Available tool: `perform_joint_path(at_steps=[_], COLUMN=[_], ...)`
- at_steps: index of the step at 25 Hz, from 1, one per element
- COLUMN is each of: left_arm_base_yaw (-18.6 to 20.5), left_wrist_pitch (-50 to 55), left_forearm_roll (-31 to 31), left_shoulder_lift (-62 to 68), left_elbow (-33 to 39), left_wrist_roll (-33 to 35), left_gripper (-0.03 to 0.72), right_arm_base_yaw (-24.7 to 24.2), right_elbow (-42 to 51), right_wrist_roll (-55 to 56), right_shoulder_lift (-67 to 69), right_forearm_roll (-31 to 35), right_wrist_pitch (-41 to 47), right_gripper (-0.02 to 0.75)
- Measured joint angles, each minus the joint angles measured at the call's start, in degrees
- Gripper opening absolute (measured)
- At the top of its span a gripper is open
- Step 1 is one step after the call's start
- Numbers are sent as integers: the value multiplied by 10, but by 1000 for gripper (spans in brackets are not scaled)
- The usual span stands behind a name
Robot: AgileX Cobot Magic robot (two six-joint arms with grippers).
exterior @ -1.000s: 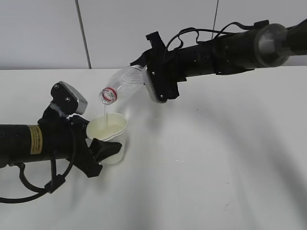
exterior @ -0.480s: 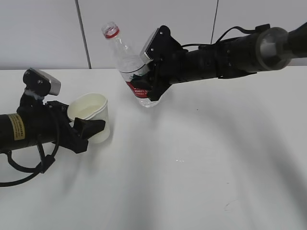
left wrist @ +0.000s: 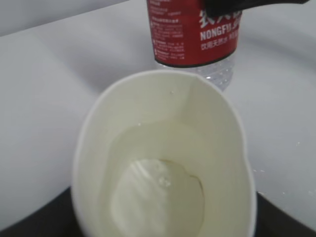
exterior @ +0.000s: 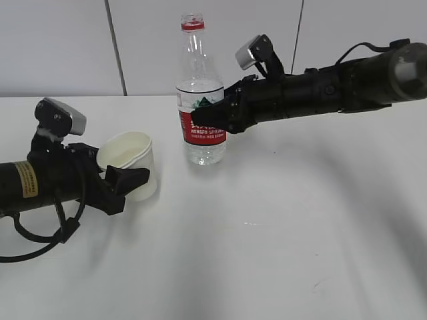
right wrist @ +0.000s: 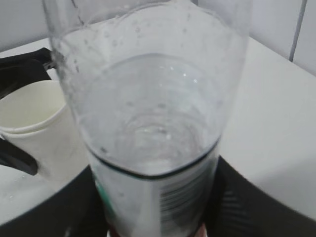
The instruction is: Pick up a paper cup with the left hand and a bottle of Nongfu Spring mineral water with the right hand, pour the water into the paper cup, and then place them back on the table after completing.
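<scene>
My left gripper [exterior: 127, 179] is shut on the white paper cup [exterior: 131, 163], which leans a little at the left of the table [exterior: 300, 233]. In the left wrist view the cup [left wrist: 163, 168] holds some water. My right gripper [exterior: 212, 120] is shut on the clear water bottle [exterior: 200, 100] with a red label; the bottle stands upright with its base held clear above the table, uncapped, right of the cup. In the right wrist view the bottle [right wrist: 153, 128] fills the frame, about half full, with the cup [right wrist: 34, 128] to its left.
A grey wall with vertical seams [exterior: 115, 47] runs behind the table. The white tabletop stretches bare in front and to the right of the bottle.
The bottle has gone from tilted over the cup and pouring to upright, and has come down toward the table. The left gripper with the cup has drawn back to the left.
</scene>
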Motion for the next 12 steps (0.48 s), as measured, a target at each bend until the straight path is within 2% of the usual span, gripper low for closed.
perform_joint_path(at_steps=[5,12], left_arm_base_yaw=[0,-14], left_wrist_pitch=[-21,-28], left_forearm_roll=[2,10], left_shoulder_lift=[10,22], left_elbow=[0,0], left_wrist_roll=[0,0], left_gripper=[412,412], right_arm_base_yaw=[-24,-27], right_elbow=[28,45], right_wrist_roll=[-18,-88], right_shoulder_lift=[0,0], right_forearm_roll=[-12,-38], right_wrist_pitch=[-43,-69], right_gripper=[368,368])
